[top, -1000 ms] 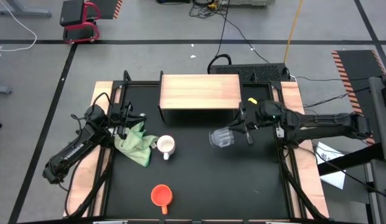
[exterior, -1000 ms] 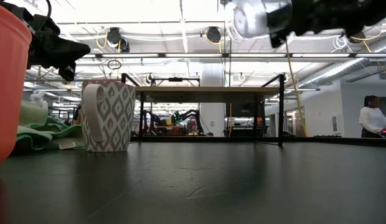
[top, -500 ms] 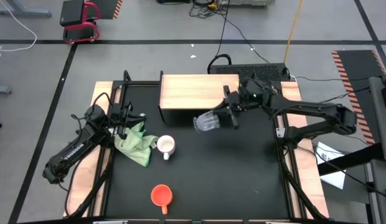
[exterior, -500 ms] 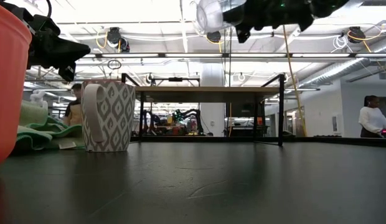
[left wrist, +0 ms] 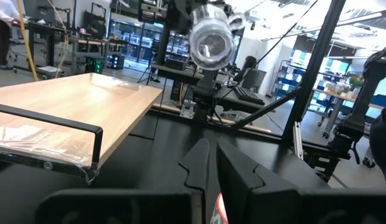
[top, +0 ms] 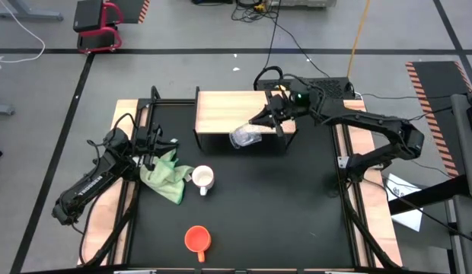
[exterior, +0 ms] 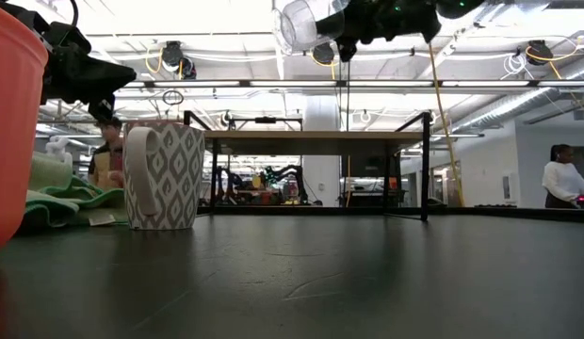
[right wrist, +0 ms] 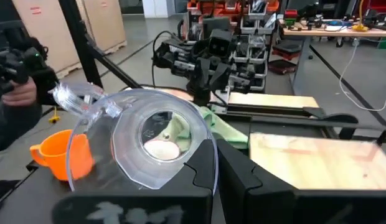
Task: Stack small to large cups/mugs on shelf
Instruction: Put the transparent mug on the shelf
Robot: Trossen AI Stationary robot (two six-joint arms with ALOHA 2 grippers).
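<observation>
The right gripper (top: 272,120), clamped on the small clear glass cup (top: 243,137) at the shelf's (top: 221,110) five o'clock, holds something light, slippery, breakable.

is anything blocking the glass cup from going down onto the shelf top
Nothing visible does. The right claw holds the clear glass cup on its side in the air, over the front edge of the shelf, whose wooden top is bare. The white mug and orange mug sit far off on the table.

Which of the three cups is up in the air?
The clear glass cup, held by the right gripper over the shelf; the others stand on the table.
</observation>
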